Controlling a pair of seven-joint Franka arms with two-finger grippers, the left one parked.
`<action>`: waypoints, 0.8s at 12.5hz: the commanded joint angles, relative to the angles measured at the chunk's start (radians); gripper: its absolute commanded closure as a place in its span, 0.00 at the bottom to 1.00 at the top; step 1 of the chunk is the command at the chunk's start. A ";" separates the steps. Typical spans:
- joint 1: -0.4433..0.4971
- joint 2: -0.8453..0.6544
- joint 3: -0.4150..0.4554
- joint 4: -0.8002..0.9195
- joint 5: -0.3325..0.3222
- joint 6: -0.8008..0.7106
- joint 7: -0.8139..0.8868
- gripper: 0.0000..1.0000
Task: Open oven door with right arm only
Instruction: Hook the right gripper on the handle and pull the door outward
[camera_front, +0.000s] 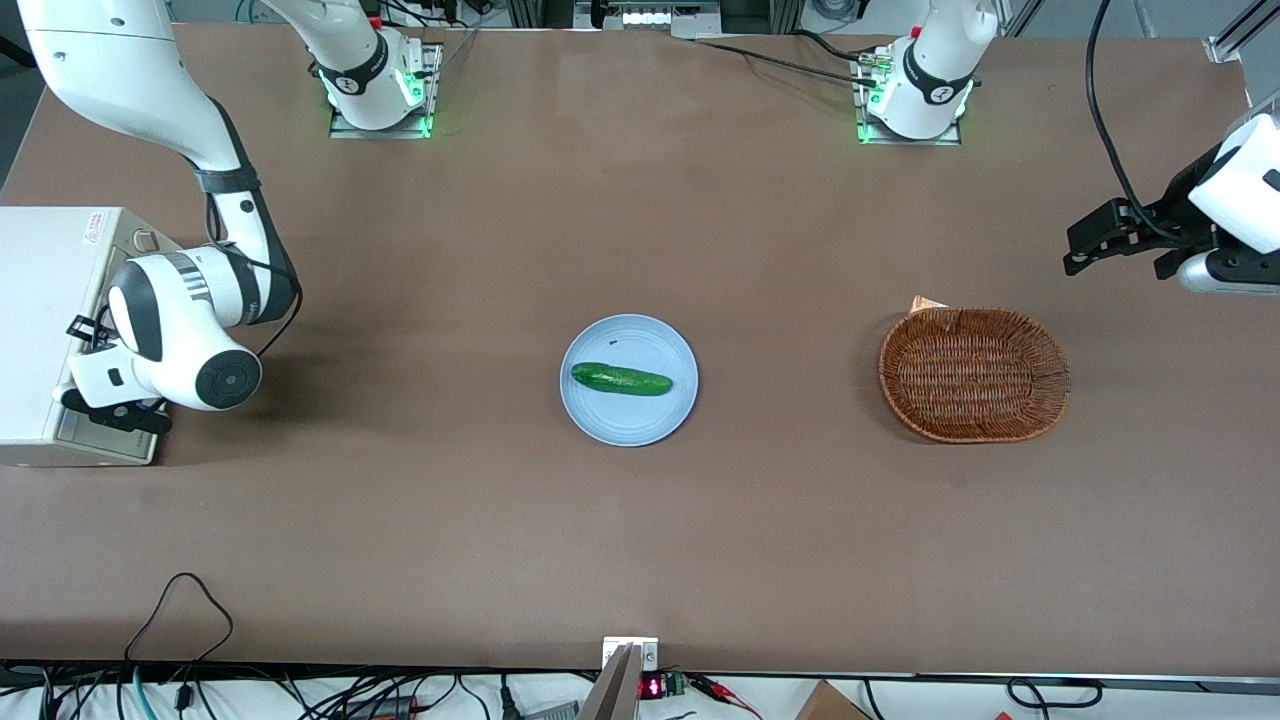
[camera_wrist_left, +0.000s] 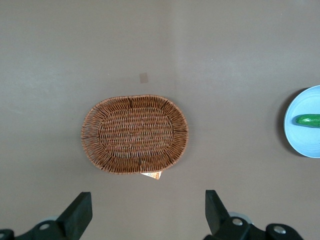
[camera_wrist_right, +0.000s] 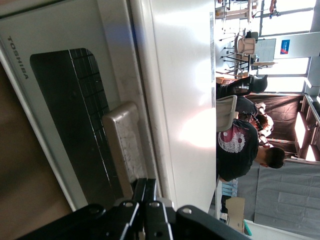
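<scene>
The white toaster oven (camera_front: 45, 320) stands at the working arm's end of the table. Its oven door (camera_wrist_right: 60, 95), with a dark glass window and a silver bar handle (camera_wrist_right: 122, 145), lies flat against the oven body. The right arm (camera_front: 175, 335) bends down over the oven's front. My gripper (camera_wrist_right: 146, 186) is shut, with the two black fingers pressed together and nothing between them. Their tips sit at the handle's end, in the slot between the handle and the door's upper edge. In the front view the gripper (camera_front: 112, 413) shows as a black block over the door (camera_front: 100, 440).
A light blue plate (camera_front: 600, 420) holding a green cucumber (camera_front: 621, 380) sits mid-table. A wicker basket (camera_front: 974, 374) lies toward the parked arm's end. The white oven top (camera_wrist_right: 182, 100) runs beside the door's edge.
</scene>
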 joint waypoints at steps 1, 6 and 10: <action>-0.005 -0.007 0.004 -0.004 0.083 0.020 0.009 0.96; 0.001 -0.007 0.007 -0.001 0.206 0.037 -0.001 0.97; 0.030 0.017 0.009 0.001 0.313 0.080 -0.002 0.97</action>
